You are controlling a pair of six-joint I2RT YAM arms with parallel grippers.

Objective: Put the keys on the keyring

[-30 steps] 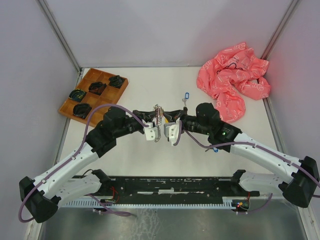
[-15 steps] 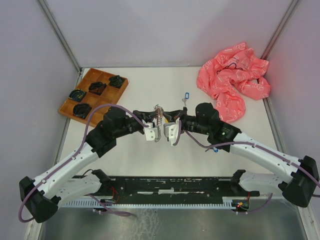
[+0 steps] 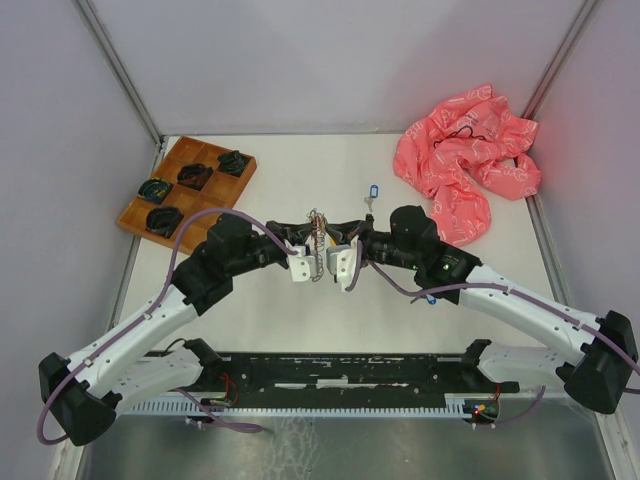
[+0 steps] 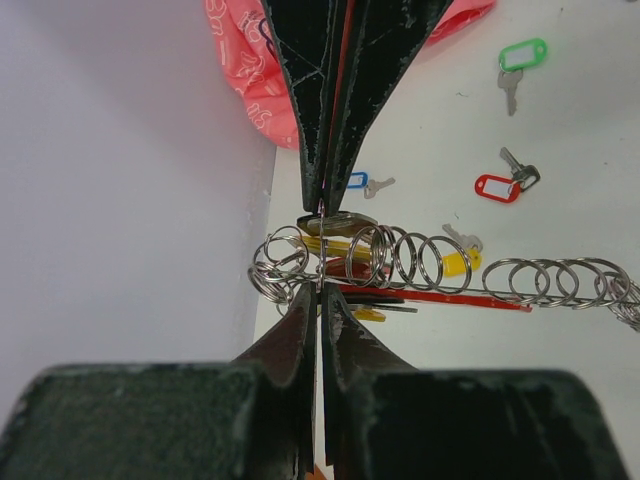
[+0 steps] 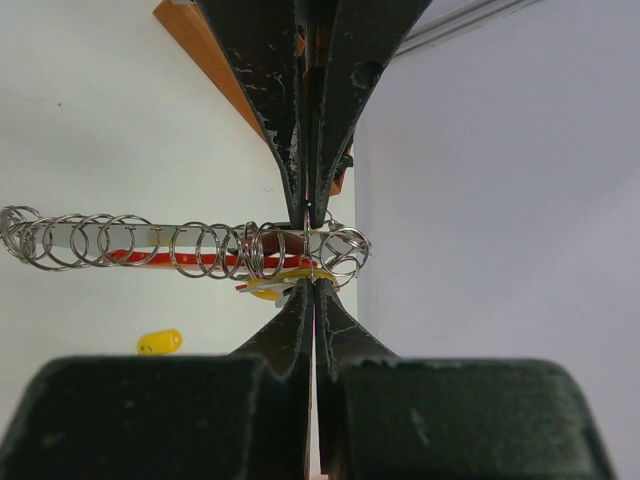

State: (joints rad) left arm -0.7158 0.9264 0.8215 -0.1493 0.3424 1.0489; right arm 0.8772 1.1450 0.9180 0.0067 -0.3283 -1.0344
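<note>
Right now you have both pincers meeting tip to tip over the middle of the worktop [image 3: 300,330], with the keyring [image 3: 318,235] caught between them. Your left pincer [image 4: 318,292] is clamped narrow on one wire ring at the bunched end of the keyring. Your right pincer [image 5: 312,285] is pinched just as tightly onto that same end from the opposite side, so the two sets of fingertips nearly touch.

From that grip the chain of silver rings [image 4: 480,270] stretches out sideways, with the red and black piece [image 4: 440,297] running along beneath it. A yellow tag [image 5: 285,275] sits right against the gripped rings; you cannot tell whether its key is threaded on.

Beyond the keyring, on the far side from the arm bases, lies the blue-tagged key [image 3: 373,190]. The red-tagged key [image 4: 497,187] and the green-tagged key [image 4: 520,60] lie apart from the keyring on the worktop. Another yellow tag [image 5: 160,342] rests loose below the chain.

The wooden tray [image 3: 185,185] stands to the keyring's far left, the pink bag [image 3: 465,165] to its far right.
</note>
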